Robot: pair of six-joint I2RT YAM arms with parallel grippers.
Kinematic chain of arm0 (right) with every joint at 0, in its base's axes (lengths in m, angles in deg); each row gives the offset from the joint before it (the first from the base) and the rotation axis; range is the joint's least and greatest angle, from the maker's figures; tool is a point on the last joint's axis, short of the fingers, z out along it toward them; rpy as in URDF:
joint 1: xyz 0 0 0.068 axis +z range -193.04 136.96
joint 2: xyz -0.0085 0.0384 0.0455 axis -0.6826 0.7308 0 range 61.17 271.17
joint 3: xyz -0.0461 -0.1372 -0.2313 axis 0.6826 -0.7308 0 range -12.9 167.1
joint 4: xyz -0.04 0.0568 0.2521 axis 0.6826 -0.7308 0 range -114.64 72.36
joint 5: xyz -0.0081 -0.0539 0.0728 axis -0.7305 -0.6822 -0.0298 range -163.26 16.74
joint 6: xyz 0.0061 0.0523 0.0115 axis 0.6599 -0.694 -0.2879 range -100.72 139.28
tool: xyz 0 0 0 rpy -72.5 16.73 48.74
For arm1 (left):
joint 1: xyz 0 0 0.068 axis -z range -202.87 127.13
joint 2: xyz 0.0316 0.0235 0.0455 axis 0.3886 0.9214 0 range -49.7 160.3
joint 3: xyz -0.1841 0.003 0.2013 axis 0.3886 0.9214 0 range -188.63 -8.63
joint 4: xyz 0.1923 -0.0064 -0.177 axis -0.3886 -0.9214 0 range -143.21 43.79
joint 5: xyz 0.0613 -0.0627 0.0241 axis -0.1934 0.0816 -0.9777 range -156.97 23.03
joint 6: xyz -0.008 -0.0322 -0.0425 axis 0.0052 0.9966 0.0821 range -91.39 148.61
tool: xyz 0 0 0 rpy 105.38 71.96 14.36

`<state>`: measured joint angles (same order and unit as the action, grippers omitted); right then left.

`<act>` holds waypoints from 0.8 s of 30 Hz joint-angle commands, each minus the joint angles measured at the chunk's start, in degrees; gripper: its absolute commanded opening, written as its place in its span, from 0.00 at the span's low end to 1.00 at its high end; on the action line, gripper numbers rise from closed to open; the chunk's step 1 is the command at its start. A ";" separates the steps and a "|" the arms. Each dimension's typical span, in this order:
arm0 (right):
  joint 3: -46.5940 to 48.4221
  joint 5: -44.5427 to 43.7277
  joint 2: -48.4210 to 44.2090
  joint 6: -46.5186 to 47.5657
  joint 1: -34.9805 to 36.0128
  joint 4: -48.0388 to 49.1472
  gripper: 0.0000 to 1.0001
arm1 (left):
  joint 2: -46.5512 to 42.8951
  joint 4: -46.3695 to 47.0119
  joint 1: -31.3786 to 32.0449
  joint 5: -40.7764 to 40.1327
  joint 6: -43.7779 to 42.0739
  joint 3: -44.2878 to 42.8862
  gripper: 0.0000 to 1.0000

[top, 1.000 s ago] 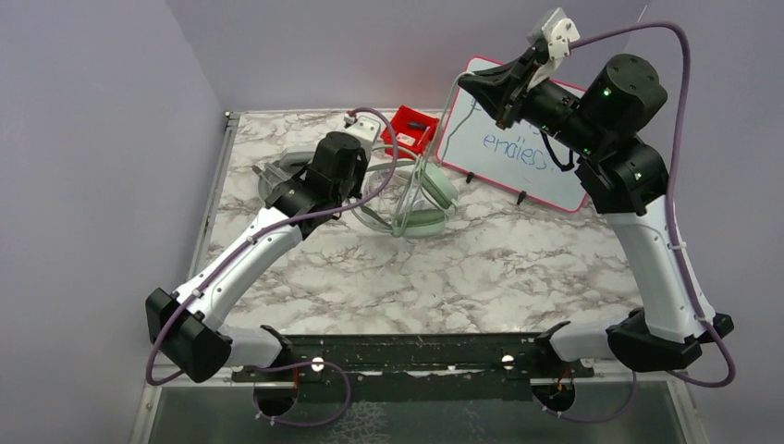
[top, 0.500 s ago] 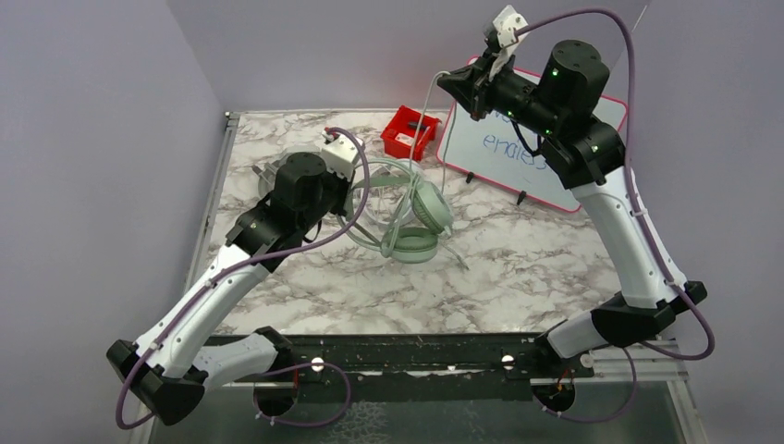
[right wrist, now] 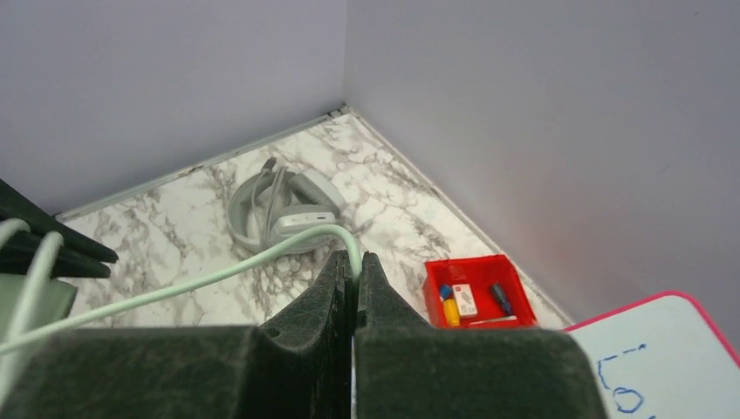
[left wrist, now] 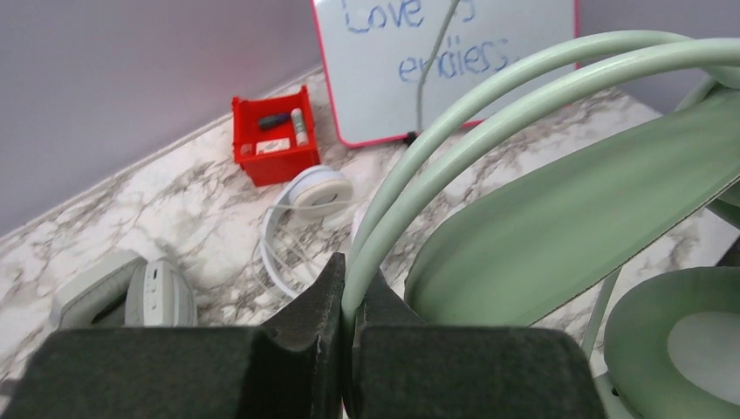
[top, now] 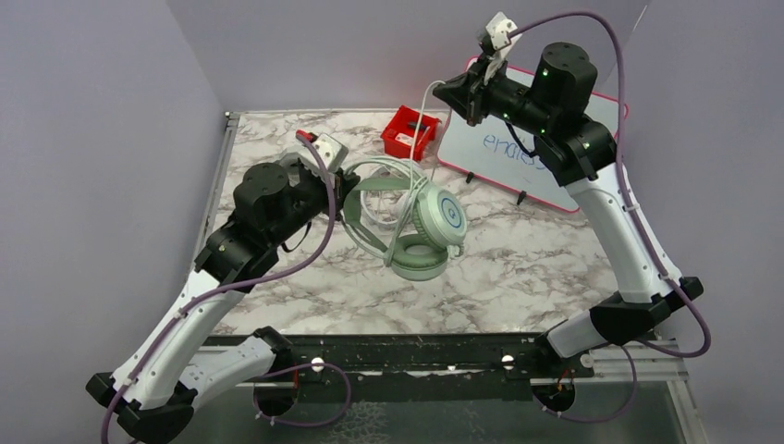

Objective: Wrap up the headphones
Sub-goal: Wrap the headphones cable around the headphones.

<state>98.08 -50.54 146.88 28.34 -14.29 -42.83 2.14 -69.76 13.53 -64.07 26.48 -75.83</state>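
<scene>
A pale mint pair of headphones (top: 421, 227) hangs above the table's middle. My left gripper (top: 340, 192) is shut on the thin headband hoop (left wrist: 489, 96), which runs up out of the jaws in the left wrist view (left wrist: 349, 284). The padded cups (top: 442, 217) dangle below the band. The thin mint cable (top: 423, 129) climbs from the headphones to my right gripper (top: 457, 92), which is held high at the back. That gripper (right wrist: 353, 266) is shut on the cable (right wrist: 218, 272), which bends over at the fingertips.
A white pair of headphones (left wrist: 318, 188) and a grey-green pair (left wrist: 131, 292) lie on the marble table at the back left; the grey-green pair (right wrist: 279, 205) also shows in the right wrist view. A red bin (top: 410, 132) of small items and a whiteboard (top: 518, 153) stand at the back.
The left arm has lifted the mint headphones up and toward the near side, turning one cup to face the camera. The right gripper has swung left with the cable.
</scene>
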 commanded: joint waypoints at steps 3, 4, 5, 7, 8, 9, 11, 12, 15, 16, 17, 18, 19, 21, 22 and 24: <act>-5.38 9.93 -0.51 -3.54 -1.12 -0.22 0.01 | -1.44 11.42 0.07 8.89 10.02 -9.53 0.00; -6.38 11.11 -0.59 -4.02 -1.23 -0.10 0.01 | -1.08 11.91 0.07 8.44 10.96 -11.00 0.00; -7.53 12.07 -0.91 -4.65 -1.31 0.33 0.01 | -0.70 12.09 0.07 7.64 11.79 -12.54 0.00; -10.61 14.31 -1.79 -6.07 -1.46 1.76 0.01 | 0.34 11.89 0.07 5.56 13.46 -15.74 0.00; -12.20 15.65 -2.20 -7.04 -1.57 2.78 0.01 | 0.96 11.87 0.07 4.61 14.19 -17.16 0.00; -13.44 17.51 -2.51 -8.01 -1.59 4.03 0.01 | 1.49 11.85 0.07 3.81 14.84 -18.72 0.00; -16.21 21.75 -2.59 -10.73 -1.68 6.71 0.01 | 3.21 12.01 0.07 3.03 16.09 -21.79 0.00; -17.48 24.03 -2.53 -12.43 -1.68 8.36 0.01 | 4.14 12.14 0.07 2.10 16.59 -23.30 0.00; -22.70 30.60 -2.71 -18.25 -1.67 15.66 0.01 | 6.50 13.00 0.07 -2.02 17.51 -26.73 0.00; -25.22 32.17 -3.22 -20.96 -1.66 19.58 0.01 | 7.35 13.22 0.07 -3.74 17.51 -27.76 0.00; -27.80 33.47 -3.84 -23.69 -1.61 26.29 0.02 | 8.06 13.67 0.07 -5.41 17.51 -28.75 0.00; -30.43 34.17 -4.30 -26.86 -1.61 30.89 0.03 | 8.63 14.59 0.07 -6.32 17.51 -29.32 0.00; -32.54 34.77 -4.52 -29.79 -1.60 35.66 0.04 | 9.05 15.96 0.06 -7.14 17.50 -29.60 0.00; -35.74 35.40 -4.20 -34.97 -1.55 42.82 0.07 | 9.97 18.35 0.07 -8.83 18.28 -30.07 0.00; -37.14 35.20 -4.03 -37.30 -1.52 46.29 0.08 | 10.56 19.24 0.07 -9.46 18.56 -30.54 0.00; -40.25 35.45 -3.68 -42.66 -1.51 54.10 0.09 | 11.51 20.78 0.07 -9.94 18.78 -31.50 0.00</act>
<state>63.11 -18.39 142.62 -0.80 -15.41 -7.18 13.90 -65.15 13.47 -69.53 39.22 -101.55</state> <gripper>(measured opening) 0.087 0.027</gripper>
